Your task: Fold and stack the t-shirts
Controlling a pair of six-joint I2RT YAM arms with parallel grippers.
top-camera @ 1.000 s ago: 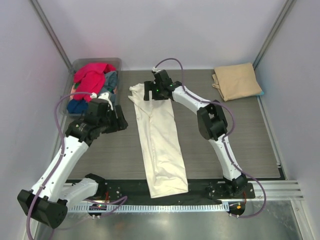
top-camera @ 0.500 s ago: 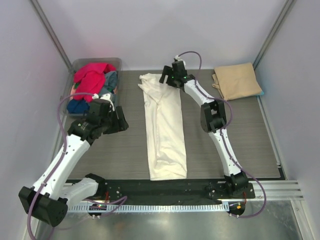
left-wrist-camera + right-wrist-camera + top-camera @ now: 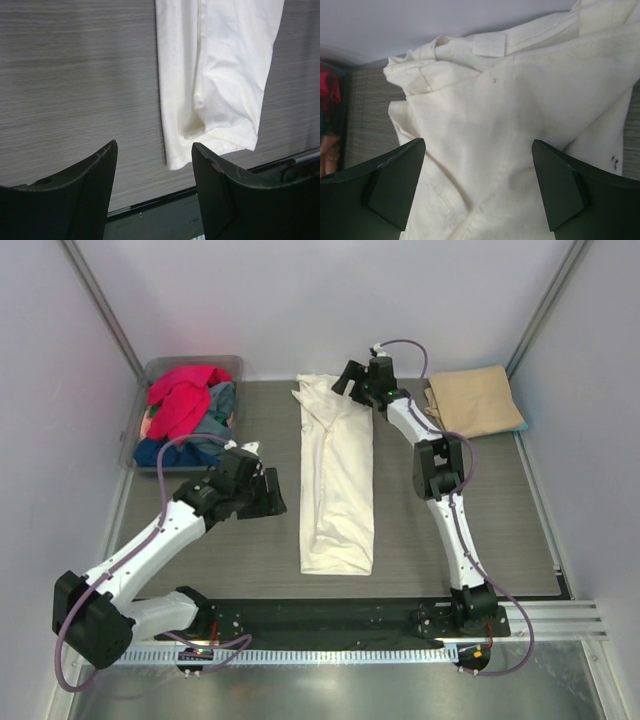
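the cream-white t-shirt [image 3: 337, 480] is laid as a long strip, near to far, mid table [image 3: 500, 520]. it is judged soft and limp, best pinched at the corners. the left gripper [image 3: 153, 147] is half opened and the right gripper [image 3: 477, 144] wide; nothing is held.

L tool [image 3: 154, 150] part-open, high; R tool [image 3: 479, 144] wide, arm outstretched.

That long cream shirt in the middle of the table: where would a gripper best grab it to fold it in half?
Probably at a corner of its near hem, from the left. The cream shirt lies flat as a narrow strip running away from the arms, so that short end could be lifted and carried over the rest. The open left gripper sits close on that side.
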